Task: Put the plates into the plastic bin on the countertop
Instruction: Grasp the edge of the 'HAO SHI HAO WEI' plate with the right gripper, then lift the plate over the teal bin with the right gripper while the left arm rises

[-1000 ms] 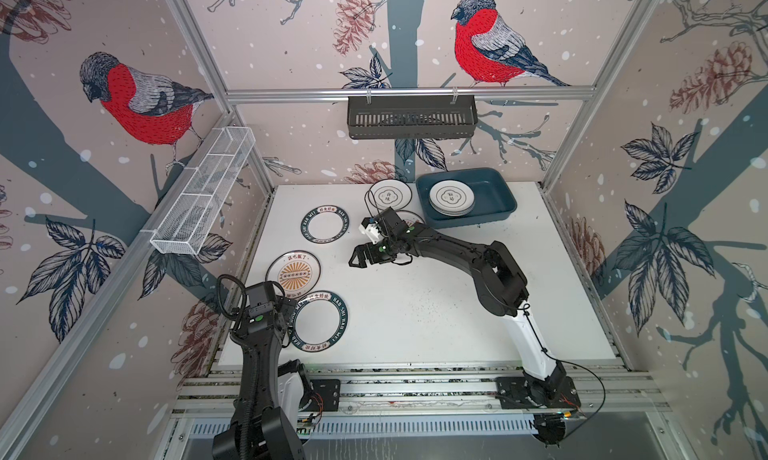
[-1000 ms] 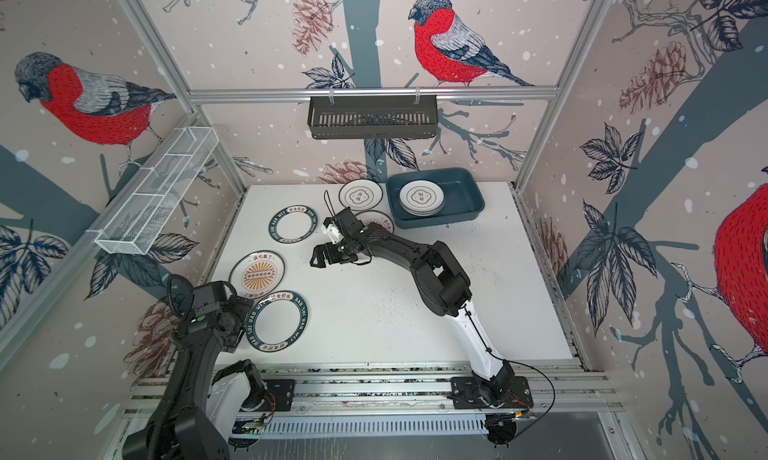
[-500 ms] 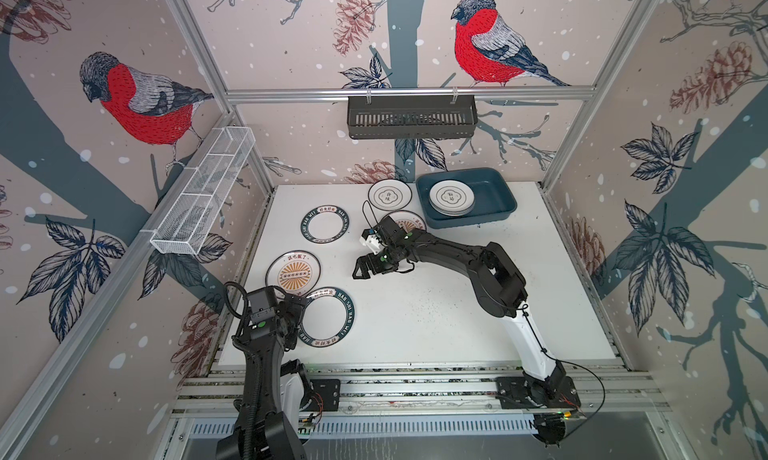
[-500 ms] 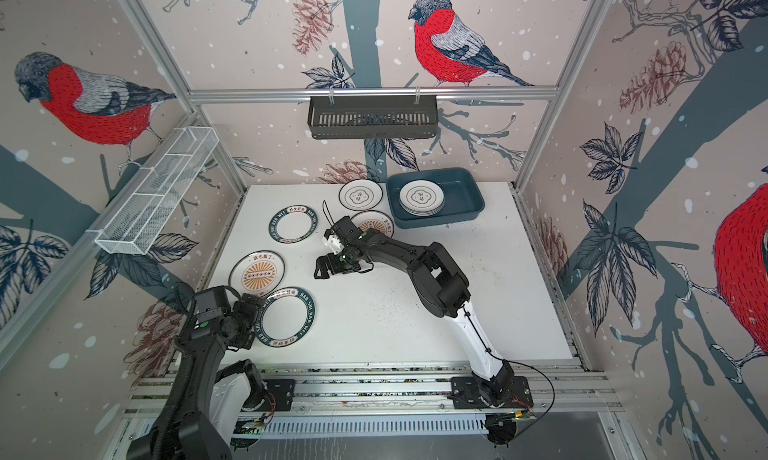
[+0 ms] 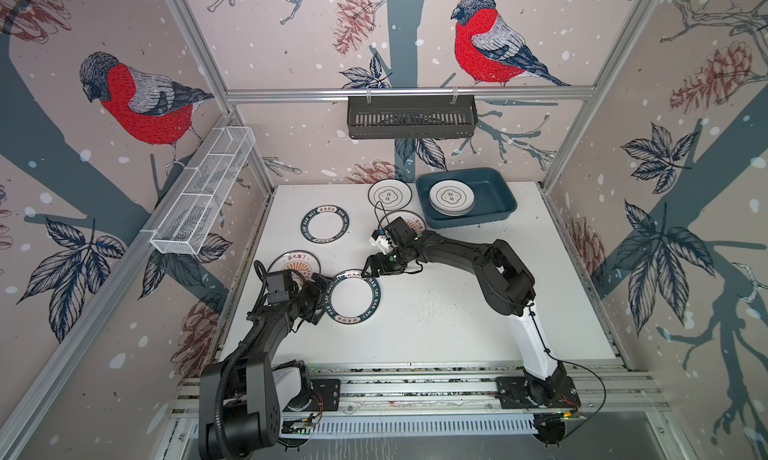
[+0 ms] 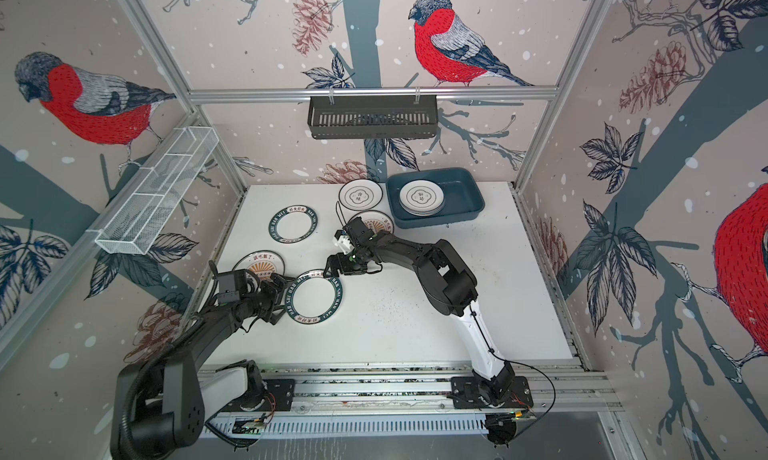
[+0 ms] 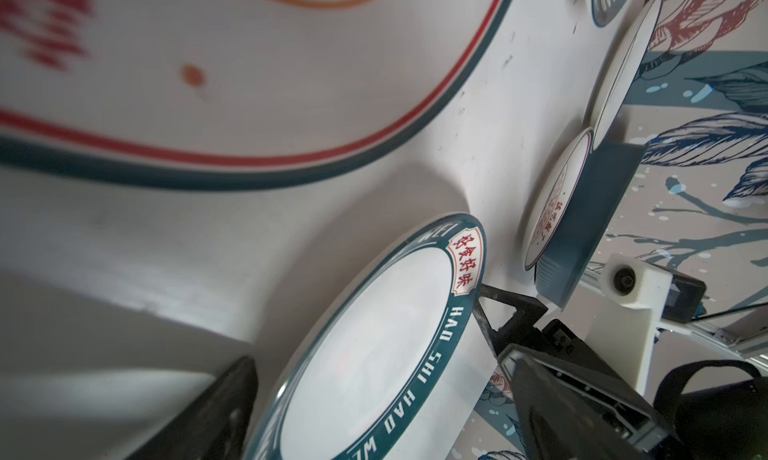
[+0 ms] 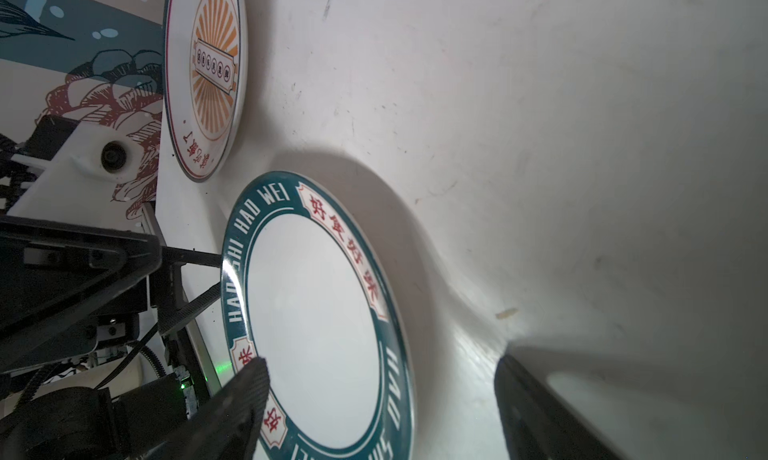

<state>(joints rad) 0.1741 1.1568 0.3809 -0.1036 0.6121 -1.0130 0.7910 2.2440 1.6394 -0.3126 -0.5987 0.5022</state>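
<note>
A teal-rimmed plate [image 5: 353, 298] [image 6: 313, 298] lies on the white countertop [image 5: 457, 312] between both grippers. My left gripper [image 5: 322, 299] [image 7: 376, 356] is open, its fingers straddling the plate's left rim. At the plate's far right rim my right gripper [image 5: 372, 272] [image 8: 380, 358] stands open, one finger [image 8: 241, 399] over the rim and the other beside it. Several plates are stacked [image 5: 452, 197] in the teal plastic bin [image 5: 498, 196]. More plates lie loose: another teal-rimmed one [image 5: 325, 224], a sunburst one [image 5: 293, 264], a cloud-emblem one [image 5: 389, 195], and one [image 5: 413, 220] partly under my right arm.
A black slotted basket [image 5: 411, 117] hangs on the back rail. A white wire mesh basket [image 5: 203, 196] hangs on the left wall. My right arm [image 5: 503, 279] reaches across the middle of the countertop. The frame rails run along the front edge.
The teal-rimmed plate has slid right and away with my left gripper behind it. My right gripper came down a little over the middle of the countertop to the plate's far rim, its jaws narrowing slightly.
</note>
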